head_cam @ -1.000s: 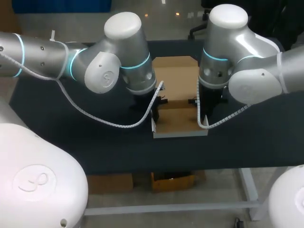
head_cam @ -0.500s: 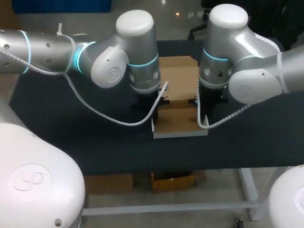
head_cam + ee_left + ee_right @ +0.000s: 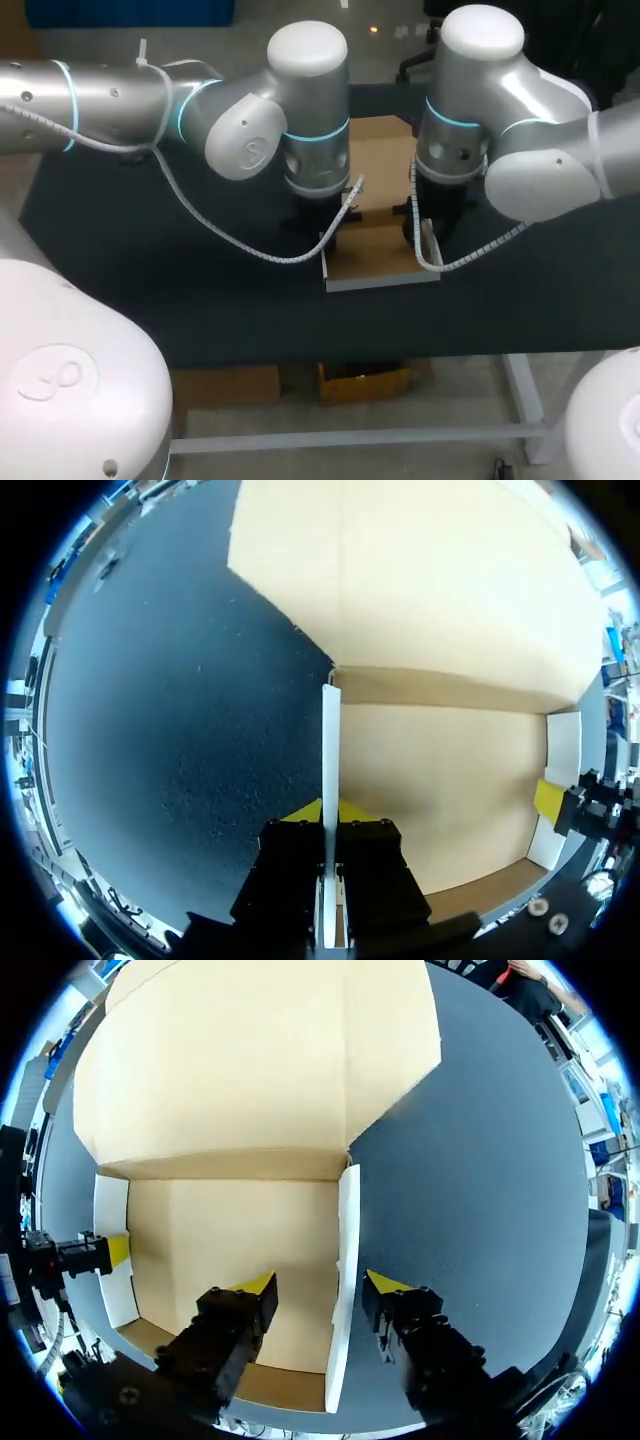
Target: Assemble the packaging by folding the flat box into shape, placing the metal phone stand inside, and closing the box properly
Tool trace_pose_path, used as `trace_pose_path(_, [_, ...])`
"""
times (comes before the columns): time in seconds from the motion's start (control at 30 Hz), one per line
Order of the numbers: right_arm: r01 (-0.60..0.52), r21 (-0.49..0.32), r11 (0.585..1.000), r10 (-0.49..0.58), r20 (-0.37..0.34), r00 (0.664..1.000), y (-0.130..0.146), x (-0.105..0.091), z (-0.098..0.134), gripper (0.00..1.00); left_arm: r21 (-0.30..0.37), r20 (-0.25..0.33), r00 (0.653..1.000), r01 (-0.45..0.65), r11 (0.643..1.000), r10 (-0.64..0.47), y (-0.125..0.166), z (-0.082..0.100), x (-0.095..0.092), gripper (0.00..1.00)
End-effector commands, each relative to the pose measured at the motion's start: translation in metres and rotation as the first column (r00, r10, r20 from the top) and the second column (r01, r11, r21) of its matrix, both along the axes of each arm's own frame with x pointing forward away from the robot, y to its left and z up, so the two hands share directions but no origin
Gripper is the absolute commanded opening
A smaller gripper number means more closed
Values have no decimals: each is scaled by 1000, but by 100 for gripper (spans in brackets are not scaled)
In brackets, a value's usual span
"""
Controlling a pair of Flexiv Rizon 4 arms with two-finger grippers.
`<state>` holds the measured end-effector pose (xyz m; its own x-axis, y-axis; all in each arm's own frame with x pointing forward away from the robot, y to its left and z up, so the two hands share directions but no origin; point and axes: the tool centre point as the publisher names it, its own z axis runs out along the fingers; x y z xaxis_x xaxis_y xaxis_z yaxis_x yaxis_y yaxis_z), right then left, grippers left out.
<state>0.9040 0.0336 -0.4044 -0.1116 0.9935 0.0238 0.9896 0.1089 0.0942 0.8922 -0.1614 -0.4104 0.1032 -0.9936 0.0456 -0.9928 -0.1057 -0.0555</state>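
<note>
The brown cardboard box (image 3: 375,252) lies in the middle of the table, its lid flap (image 3: 380,160) spread flat behind it. In the left wrist view my left gripper (image 3: 328,825) is shut on the box's upright white-edged left wall (image 3: 330,750). My right gripper (image 3: 320,1284) is open and straddles the upright right wall (image 3: 345,1260), one yellow tip inside the box and one outside, with a gap on each side. The left gripper (image 3: 100,1252) also shows across the box in the right wrist view. No phone stand is in sight.
The dark table (image 3: 150,250) stretches out to both sides of the box. Both arms' cables (image 3: 250,255) hang low beside the box's front corners. The front wall (image 3: 380,283) lies near the table's front edge.
My left arm has swung to the right, closer over the box's left wall. The right gripper has opened off the right wall, and its arm has hardly shifted.
</note>
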Motion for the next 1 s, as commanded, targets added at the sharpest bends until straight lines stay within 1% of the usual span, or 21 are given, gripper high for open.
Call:
trace_pose_path(0.03, [-31,25,999,30,53,998,-6,-13,13,94,47,6,1000,-4,999,4,-6,-3,-2,0])
trace_pose_path(0.07, [-39,29,999,37,60,997,-7,-14,15,95,47,9,1000,-4,999,3,-6,-2,-2,0])
trace_pose_path(0.1, [-50,42,998,47,72,996,-7,-16,18,99,47,12,1000,-3,999,3,-6,-1,-2,0])
trace_pose_path(0.13, [-62,43,997,59,84,995,-8,-17,21,100,46,15,1000,-2,999,1,-5,-1,-2,0])
trace_pose_path(0.3, [-122,68,990,111,140,984,-15,-24,33,100,50,25,1000,8,999,-9,-6,1,-3,0])
trace_pose_path(0.4, [-165,68,984,151,173,973,-20,-27,38,100,54,31,999,16,998,-18,-6,2,-3,0])
trace_pose_path(0.53, [-261,69,963,240,227,944,-25,-33,47,100,60,35,999,25,998,-27,-5,4,-3,0])
trace_pose_path(0.6, [-287,59,956,265,239,934,-28,-34,51,100,60,36,999,30,998,-32,-5,4,-3,0])
trace_pose_path(0.73, [-366,72,928,330,299,896,-35,-38,59,100,64,40,999,35,997,-37,-3,4,-2,0])
trace_pose_path(0.8, [-377,80,923,335,317,887,-39,-40,63,100,68,42,998,37,997,-40,-2,5,-2,0])
trace_pose_path(0.93, [-431,95,897,372,362,855,-48,-44,69,100,75,48,998,44,996,-48,-1,7,-2,0])
trace_pose_path(1.0, [-445,101,890,380,378,844,-51,-45,72,100,78,50,998,46,996,-50,-1,7,-3,0])
